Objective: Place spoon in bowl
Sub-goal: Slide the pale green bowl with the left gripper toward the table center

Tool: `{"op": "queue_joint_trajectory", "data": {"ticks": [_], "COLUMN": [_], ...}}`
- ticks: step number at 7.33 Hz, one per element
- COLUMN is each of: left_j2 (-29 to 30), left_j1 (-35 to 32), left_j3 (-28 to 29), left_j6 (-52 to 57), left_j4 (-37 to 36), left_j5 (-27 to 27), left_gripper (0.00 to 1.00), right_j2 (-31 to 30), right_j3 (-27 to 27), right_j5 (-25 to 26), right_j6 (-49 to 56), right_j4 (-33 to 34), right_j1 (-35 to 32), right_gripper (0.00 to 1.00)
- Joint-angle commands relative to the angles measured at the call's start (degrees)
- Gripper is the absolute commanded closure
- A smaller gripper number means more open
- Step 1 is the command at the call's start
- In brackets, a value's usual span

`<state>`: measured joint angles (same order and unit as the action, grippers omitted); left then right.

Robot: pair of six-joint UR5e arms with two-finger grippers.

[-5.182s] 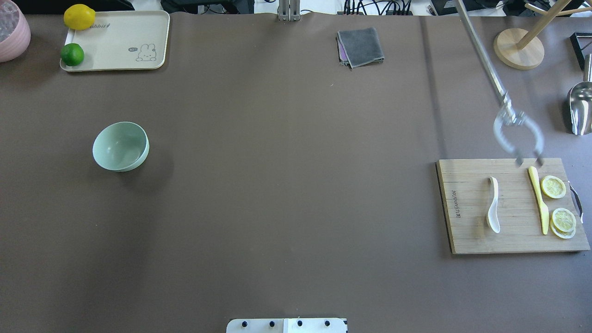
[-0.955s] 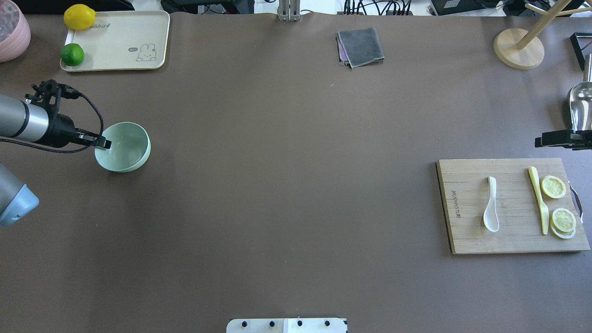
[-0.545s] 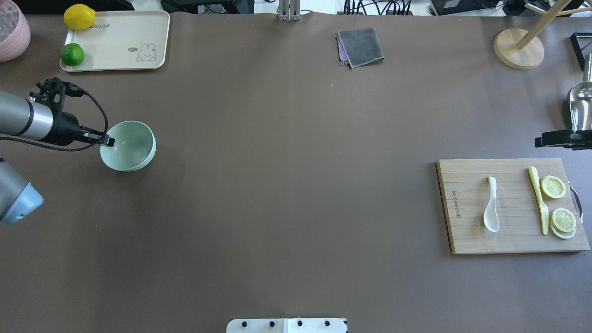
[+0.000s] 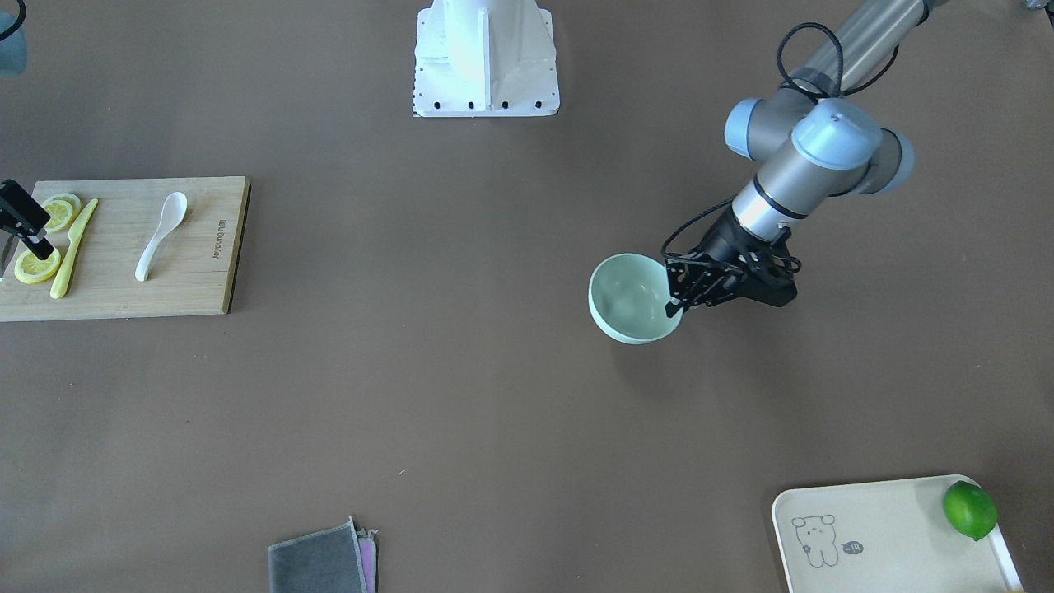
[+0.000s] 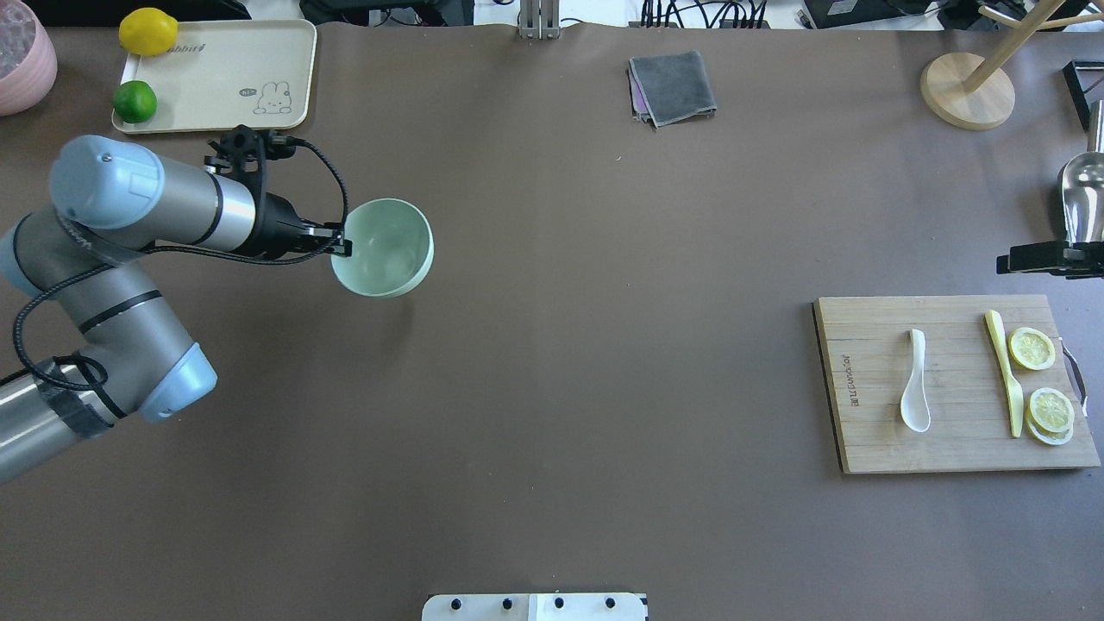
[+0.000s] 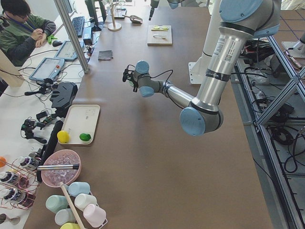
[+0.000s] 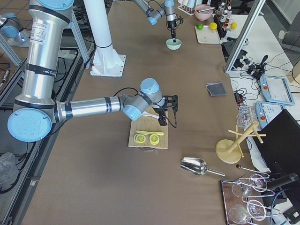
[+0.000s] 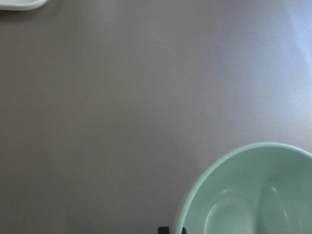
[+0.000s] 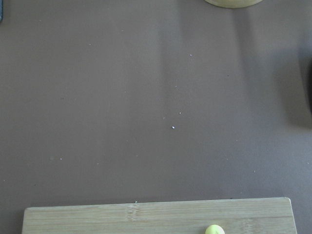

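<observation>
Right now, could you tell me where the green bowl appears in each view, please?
Front-facing: bowl right of centre.
Overhead: left of centre.
Exterior left: upper left of centre, barely visible.
Exterior right: top middle.
Left wrist: bottom right.
Right wrist: not in it.
Shared landmark: cutting board.

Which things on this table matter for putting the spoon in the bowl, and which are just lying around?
For the job: spoon, on the cutting board; bowl, held at its rim by the left gripper.
Just lying about: yellow knife, lemon slices, grey cloth, tray, lime, lemon.
</observation>
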<state>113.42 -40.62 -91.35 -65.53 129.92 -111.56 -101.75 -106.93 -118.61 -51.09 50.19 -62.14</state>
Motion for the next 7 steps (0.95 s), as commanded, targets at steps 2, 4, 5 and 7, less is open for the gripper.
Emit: {"op": "queue_joint_trajectory", "data": {"ticks": [2,4,5,7], "left_j2": [9.1,9.8,9.6,9.2], "left_j1": [10.6,11.6,11.6,11.4], "left_j3": [-2.3,-2.1,-2.0,-3.4], "left_j6": [-4.5,-5.4,-5.0,-5.2], "left_j4": [-16.6,-17.1,-17.2,-17.1], "left_j5": [11.7,12.9,13.0,12.8], "left_gripper": [1.0,0.87,0.12,0.02], "right_j2": [0.0,0.0,0.0,0.0], "right_j3": [0.0,0.0,0.0,0.0], "right_j5": [0.0,0.0,0.1,0.3], "right_j6": [-0.2,-0.2,-0.2,-0.2], "right_j4": [0.0,0.1,0.1,0.1], "right_j1": [0.1,0.2,0.2,0.2], "right_gripper": [0.0,0.0,0.0,0.0]}}
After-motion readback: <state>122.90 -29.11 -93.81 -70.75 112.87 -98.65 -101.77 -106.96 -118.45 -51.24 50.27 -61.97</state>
